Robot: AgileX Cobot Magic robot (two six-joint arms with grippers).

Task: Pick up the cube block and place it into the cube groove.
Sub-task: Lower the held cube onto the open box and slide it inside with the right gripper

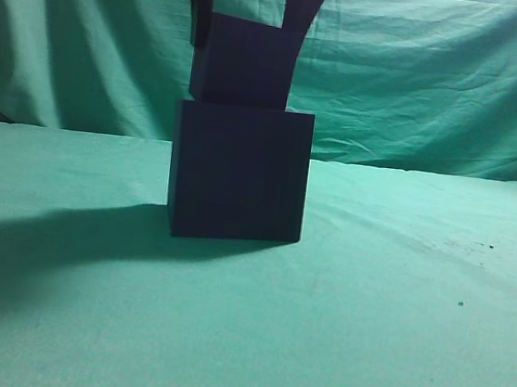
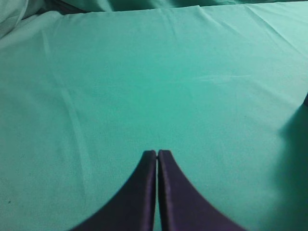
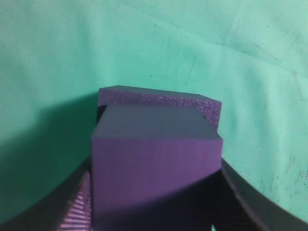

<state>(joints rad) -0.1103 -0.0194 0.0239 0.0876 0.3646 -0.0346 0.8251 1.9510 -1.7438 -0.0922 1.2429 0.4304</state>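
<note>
The cube block (image 1: 242,66) is small and dark purple, and my right gripper (image 1: 245,47) is shut on it, one finger on each side. It is directly above the large dark navy box (image 1: 239,173), with its bottom edge at the box's top. In the right wrist view the cube block (image 3: 156,163) fills the space between the jaws, and the box's speckled purple top rim (image 3: 159,97) shows just beyond it. The cube groove itself is hidden under the block. My left gripper (image 2: 157,153) is shut and empty over bare green cloth.
Green cloth (image 1: 394,312) covers the table and hangs as a backdrop behind it. A wide shadow (image 1: 38,243) lies on the cloth left of the box. A few dark specks (image 1: 459,303) dot the cloth at the right.
</note>
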